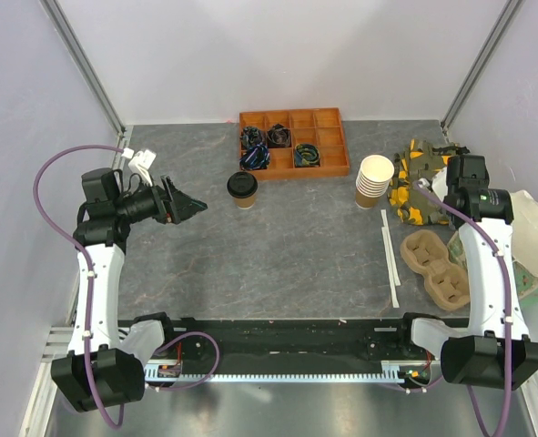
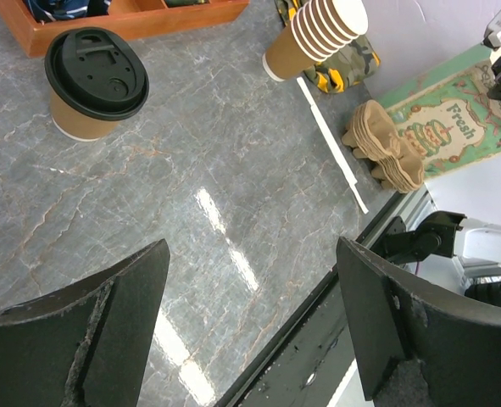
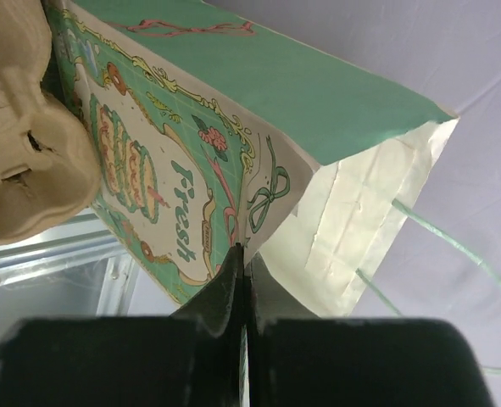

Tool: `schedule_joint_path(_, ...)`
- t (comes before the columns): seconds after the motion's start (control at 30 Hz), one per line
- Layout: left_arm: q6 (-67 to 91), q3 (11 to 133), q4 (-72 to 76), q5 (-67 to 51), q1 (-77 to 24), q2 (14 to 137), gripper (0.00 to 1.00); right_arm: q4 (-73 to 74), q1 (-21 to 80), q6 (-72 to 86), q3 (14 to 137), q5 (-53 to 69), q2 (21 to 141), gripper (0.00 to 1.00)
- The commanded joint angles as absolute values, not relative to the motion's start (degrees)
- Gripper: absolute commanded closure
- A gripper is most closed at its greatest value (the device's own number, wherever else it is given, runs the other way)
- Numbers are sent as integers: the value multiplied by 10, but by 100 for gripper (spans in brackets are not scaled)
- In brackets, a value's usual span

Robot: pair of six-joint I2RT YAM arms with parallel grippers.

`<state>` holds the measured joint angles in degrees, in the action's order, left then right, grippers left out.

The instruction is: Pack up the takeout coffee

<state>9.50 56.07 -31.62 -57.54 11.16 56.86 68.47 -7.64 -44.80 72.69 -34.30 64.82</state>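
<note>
Takeout coffee (image 1: 242,189), a tan paper cup with a black lid, stands upright on the grey table (image 1: 296,255), just in front of the wooden compartment tray (image 1: 296,171) and apart from it. The left gripper (image 1: 191,207) hovers to the cup's left with its jaws spread wide, holding nothing; its wrist view shows the cup at the upper left, beyond the left finger. A stack of cream paper cups (image 1: 374,180) stands to the right, with a pulp cup tray (image 1: 437,264) nearer the right arm. The right gripper (image 3: 242,251) has its jaws pressed together, pinching the mouth edge of the green paper bag (image 3: 233,110), which lies beside the pulp tray.
</note>
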Motion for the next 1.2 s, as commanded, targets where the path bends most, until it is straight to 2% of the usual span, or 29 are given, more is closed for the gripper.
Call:
schedule_joint_path(0.0, 113, 556, -285, -594, 112, 570, 13, 684, -77, -465, 751, -376, 635, 100)
schedule_joint_path(0.2, 120, 548, -275, -594, 112, 569, 13, 660, -78, -496, 786, -409, 627, 100)
schedule_joint_path(0.57, 149, 530, -241, -597, 111, 574, 14, 618, -42, -529, 954, -399, 662, 100)
schedule_joint_path(0.87, 188, 533, -229, -586, 111, 561, 14, 600, 199, -513, 1095, -438, 742, 100)
schedule_joint_path(1.1, 187, 561, -250, -567, 112, 556, 14, 516, 494, -565, 1074, -542, 772, 100)
schedule_joint_path(1.17, 188, 567, -261, -555, 112, 555, 14, 522, 539, -563, 1081, -549, 790, 100)
